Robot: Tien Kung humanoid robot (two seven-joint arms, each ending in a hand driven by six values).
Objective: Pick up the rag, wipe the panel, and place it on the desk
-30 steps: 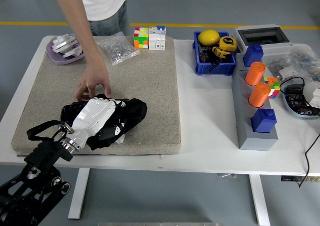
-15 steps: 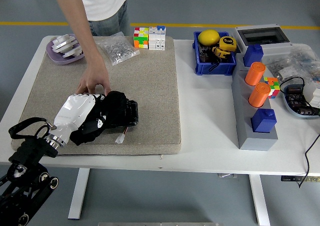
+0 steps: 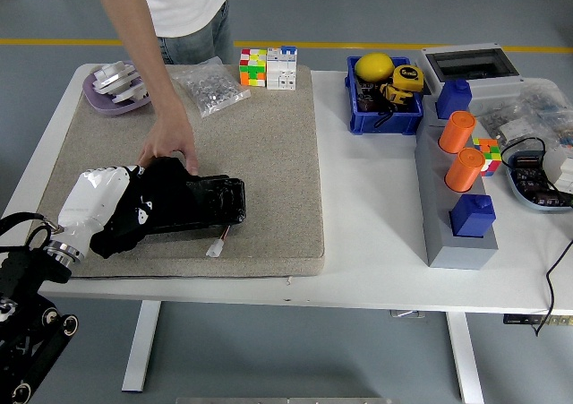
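Note:
A black rag (image 3: 150,209) lies bunched over the left end of a flat black panel (image 3: 215,202) on the beige mat (image 3: 269,144). My left hand (image 3: 112,209), white-backed, presses down on the rag with its fingers curled into the cloth, near the mat's left front corner. The right part of the panel shows bare. A person's hand (image 3: 170,147) reaches down from the far side and rests its fingers on the panel's far left edge, just beyond the rag. A small white connector (image 3: 215,247) with thin wires lies in front of the panel.
At the mat's far edge sit a bag of small parts (image 3: 210,90), colour cubes (image 3: 253,67) and a purple dish (image 3: 116,88). To the right stand a blue bin (image 3: 383,95) and a grey block with orange cylinders (image 3: 458,176).
My left hand has dragged the rag leftward across the panel, uncovering its right part. The person's hand stayed at the panel's far edge.

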